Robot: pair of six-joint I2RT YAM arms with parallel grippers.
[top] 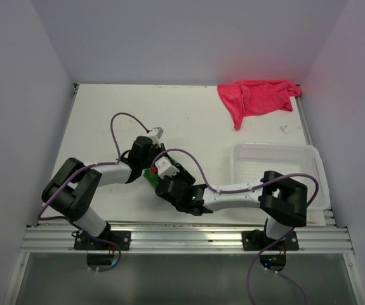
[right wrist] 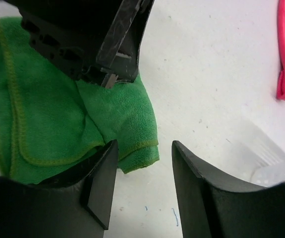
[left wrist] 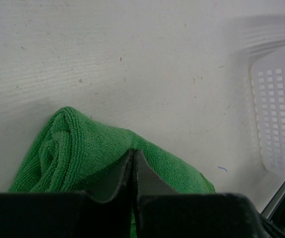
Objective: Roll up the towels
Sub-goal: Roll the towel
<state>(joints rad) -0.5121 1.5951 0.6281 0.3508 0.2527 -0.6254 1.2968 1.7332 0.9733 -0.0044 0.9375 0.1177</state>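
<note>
Beneath closed left jaws — green towel (left wrist: 78, 148).

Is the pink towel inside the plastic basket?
No, the pink towel lies crumpled on the table at its far right corner, apart from the basket.

**No readable writing in any view**

No word, number, label or brand can be read in these views. The only sign-like thing is a small blue pen stroke (left wrist: 223, 169) on the white table (left wrist: 132, 49), near the green towel (left wrist: 73, 144). It forms no letter or digit that I can tell. The towel's cloth shows only its plain weave and stitched hem.
</note>
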